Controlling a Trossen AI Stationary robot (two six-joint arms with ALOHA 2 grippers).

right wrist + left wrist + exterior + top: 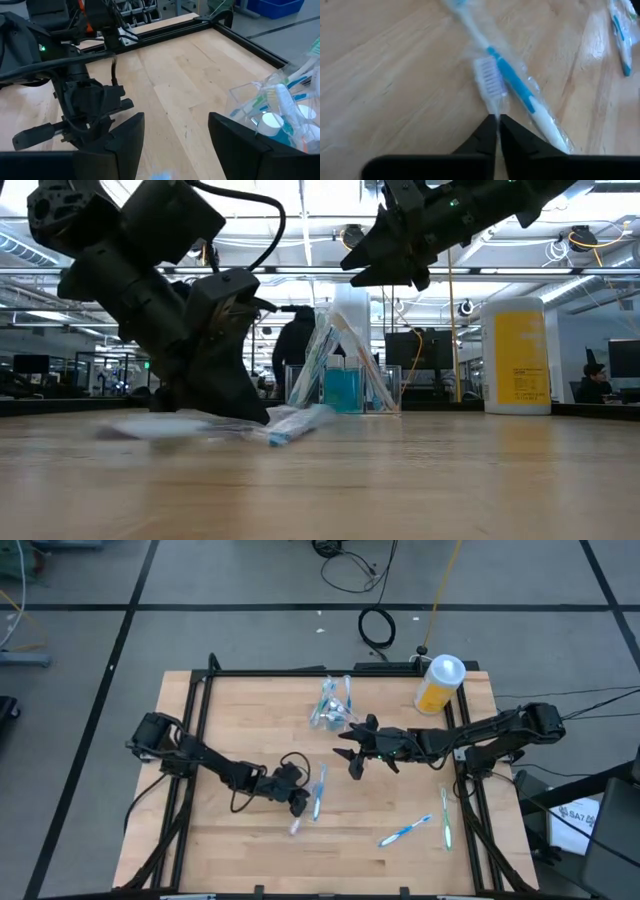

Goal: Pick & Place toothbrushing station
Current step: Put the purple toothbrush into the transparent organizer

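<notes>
My left gripper (299, 803) is low over the table's middle, shut on a clear toothbrush (489, 82) with white bristles. A blue-and-white toothbrush (520, 92) in a clear wrapper lies on the wood right beside it. The clear plastic cup (331, 712) stands farther back with several toothbrushes and a teal tube leaning in it. My right gripper (355, 756) hovers open above the table, just on the near side of the cup, with nothing between its fingers (125, 135). Two more toothbrushes (405, 831) (446, 818) lie at the near right. My left gripper pinches the clear toothbrush's neck (493, 106), just behind the bristle head, between its two fingertips. The fingers slant down from the table's left. The head points away from the fingers, and the brush lies low on the wood beside the blue toothbrush.
A yellow bottle (439, 684) with a white cap stands at the far right corner. A black frame (200, 730) borders the wooden top. Bare wood lies at the near left and between the two arms.
</notes>
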